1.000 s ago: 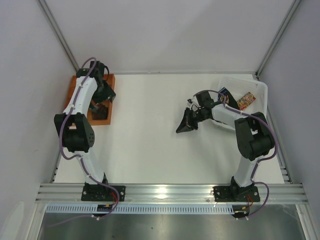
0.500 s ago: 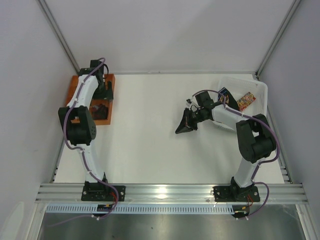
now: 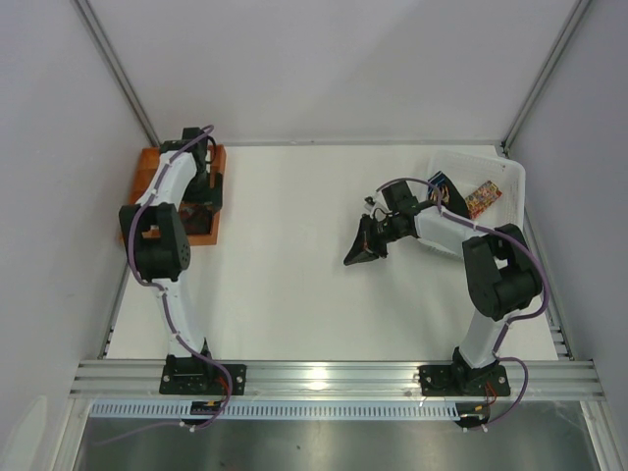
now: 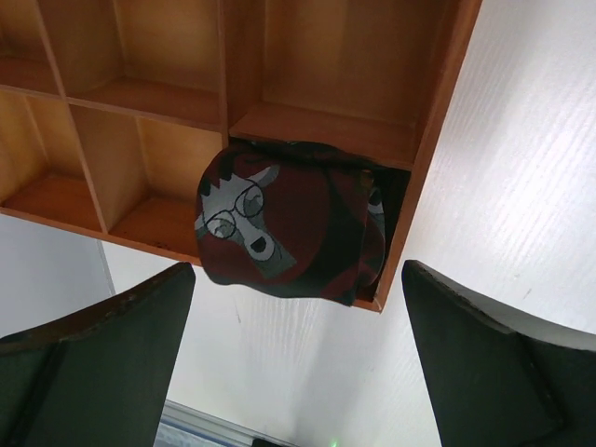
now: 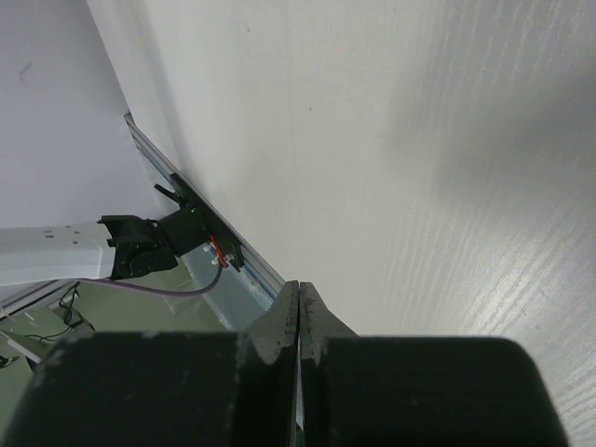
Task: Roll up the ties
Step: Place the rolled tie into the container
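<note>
**One tie in the tray, more waiting**

The rolled tie (image 4: 289, 228) (maroon, printed with a bespectacled animal) sits in a corner compartment of the orange tray (image 4: 438, 140). The left gripper (image 4: 298, 312) hangs over it, fingers spread wide and empty, which I read as a reach to grasp it. The right gripper (image 5: 298, 291) hovers over the table (image 3: 285, 255), fingers pressed together on nothing. Next comes the tie in the orange tray — the right gripper must open, then pinch soft fabric near one end.
</note>
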`<action>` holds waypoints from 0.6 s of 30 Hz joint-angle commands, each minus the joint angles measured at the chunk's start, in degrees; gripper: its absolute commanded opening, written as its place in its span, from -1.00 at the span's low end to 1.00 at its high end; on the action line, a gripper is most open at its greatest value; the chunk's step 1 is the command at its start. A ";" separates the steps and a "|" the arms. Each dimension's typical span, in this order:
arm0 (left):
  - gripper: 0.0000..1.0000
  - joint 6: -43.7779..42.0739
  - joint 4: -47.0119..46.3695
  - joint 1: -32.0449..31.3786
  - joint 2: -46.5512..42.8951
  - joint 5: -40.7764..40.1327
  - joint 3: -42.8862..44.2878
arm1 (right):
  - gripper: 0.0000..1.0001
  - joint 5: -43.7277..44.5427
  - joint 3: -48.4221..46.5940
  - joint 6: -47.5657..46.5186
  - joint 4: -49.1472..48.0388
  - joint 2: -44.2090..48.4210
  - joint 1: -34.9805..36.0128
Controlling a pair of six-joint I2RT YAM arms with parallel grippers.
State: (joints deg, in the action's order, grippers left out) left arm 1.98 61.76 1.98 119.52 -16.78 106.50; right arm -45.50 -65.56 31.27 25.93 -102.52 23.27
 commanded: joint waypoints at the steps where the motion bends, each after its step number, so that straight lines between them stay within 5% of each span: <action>1: 0.99 -1.80 -0.58 0.74 0.45 -0.45 -1.03 | -1.00 -0.21 -0.45 -0.24 0.08 1.45 0.46; 18: 0.93 -1.63 -0.76 2.33 3.78 1.22 0.82 | -1.00 -0.12 -1.41 -0.51 0.61 0.30 0.64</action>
State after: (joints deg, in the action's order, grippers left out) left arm 1.43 61.73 3.84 123.00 -16.16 105.54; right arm -45.50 -65.56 31.24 26.11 -102.52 23.66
